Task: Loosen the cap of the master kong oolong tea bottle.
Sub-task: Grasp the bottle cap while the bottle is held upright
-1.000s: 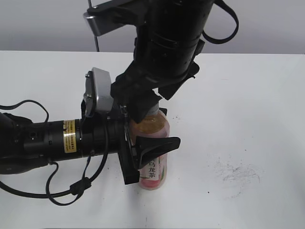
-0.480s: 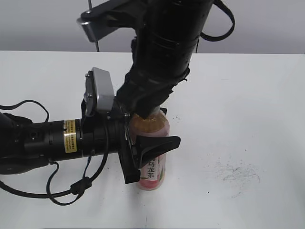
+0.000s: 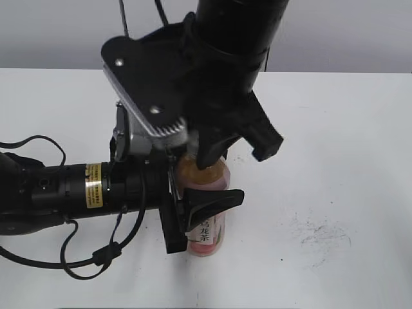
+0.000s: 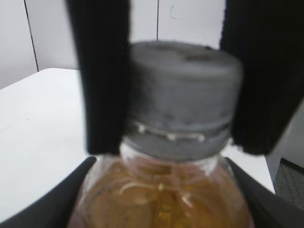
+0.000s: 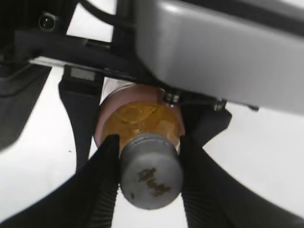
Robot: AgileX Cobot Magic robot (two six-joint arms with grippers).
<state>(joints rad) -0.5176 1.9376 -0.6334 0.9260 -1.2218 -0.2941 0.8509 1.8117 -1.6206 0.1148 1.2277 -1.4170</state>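
The master kong oolong tea bottle (image 3: 206, 228) stands upright on the white table (image 3: 341, 129), amber tea showing above its pink label. My left gripper (image 3: 203, 219) reaches in from the left and is shut on the bottle's body; its fingers (image 4: 45, 202) flank the shoulder (image 4: 161, 194). My right gripper (image 5: 151, 178) comes down from above and is shut on the grey cap (image 5: 151, 171), one ribbed finger (image 5: 102, 187) pressed on each side. The left wrist view shows the cap (image 4: 183, 95) pinched between those black fingers (image 4: 102, 71). In the exterior view the right arm hides the cap.
Dark scuff marks (image 3: 318, 232) lie on the table to the right of the bottle. Black cables (image 3: 38, 145) loop around the left arm at the left edge. The right arm's wrist and camera mount (image 3: 145, 84) hang over the bottle.
The right gripper has closed onto the cap and its wrist has turned, swinging the camera mount round toward the front. The left gripper and the bottle have stayed put.
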